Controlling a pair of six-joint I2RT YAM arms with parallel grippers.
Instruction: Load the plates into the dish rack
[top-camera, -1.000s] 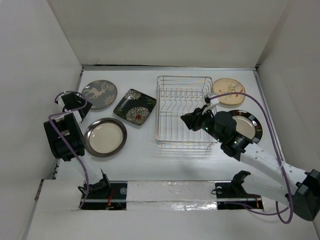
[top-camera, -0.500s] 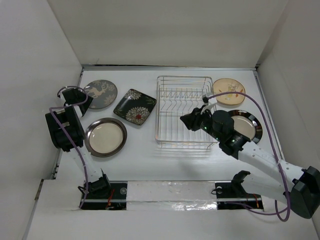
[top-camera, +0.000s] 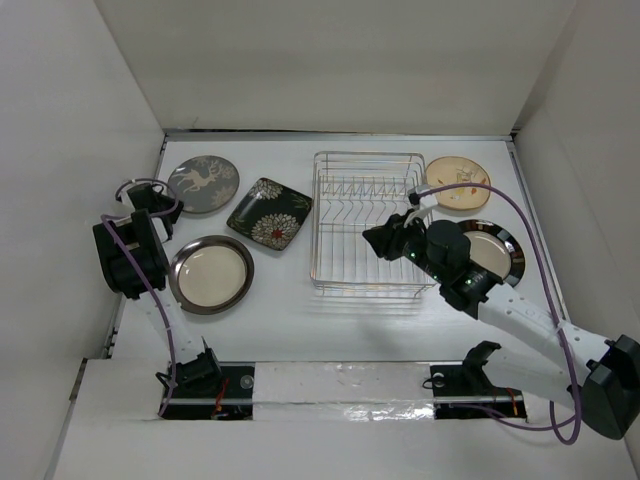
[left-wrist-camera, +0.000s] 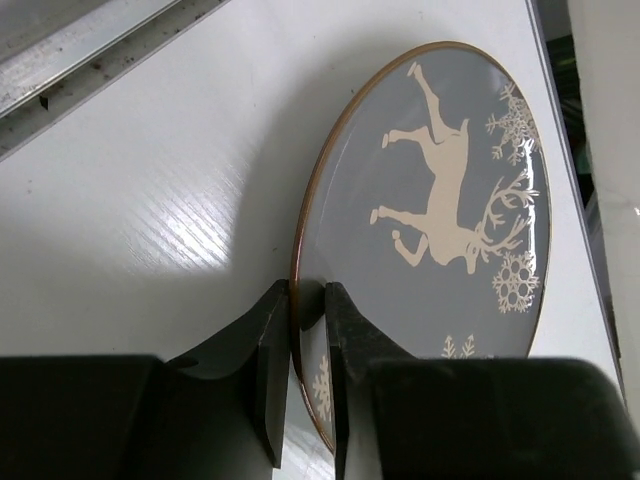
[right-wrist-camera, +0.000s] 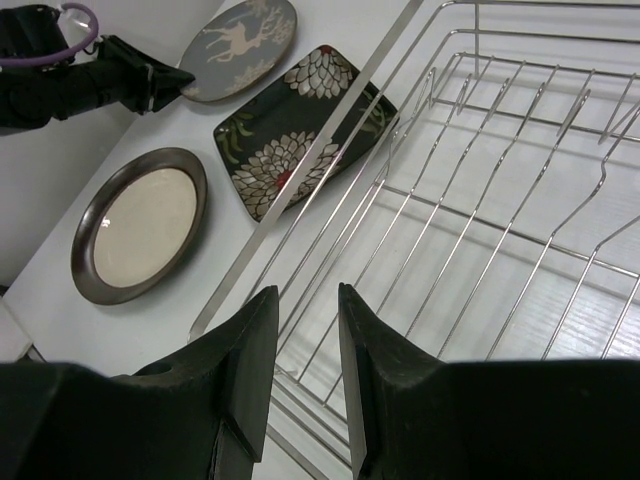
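Note:
The dark grey deer plate (top-camera: 205, 182) lies at the back left, and my left gripper (top-camera: 160, 200) is shut on its left rim. In the left wrist view the two fingers (left-wrist-camera: 270, 350) pinch the brown rim of the deer plate (left-wrist-camera: 440, 180), one under it and one on its face. My right gripper (top-camera: 378, 238) hovers open and holding nothing over the near part of the dish rack (top-camera: 365, 165); the wires of the dish rack (right-wrist-camera: 500, 200) show past it in the right wrist view. The rack holds no plates.
A black square plate (top-camera: 269, 212) lies left of the rack. A cream, brown-rimmed plate (top-camera: 210, 273) sits nearer me. Right of the rack lie a tan plate (top-camera: 458, 183) and another brown-rimmed plate (top-camera: 500, 250), partly hidden by my right arm. White walls enclose the table.
My left gripper slid in to the deer plate's left edge and closed on its rim; the plate shifted slightly towards the back. The right arm has hardly moved.

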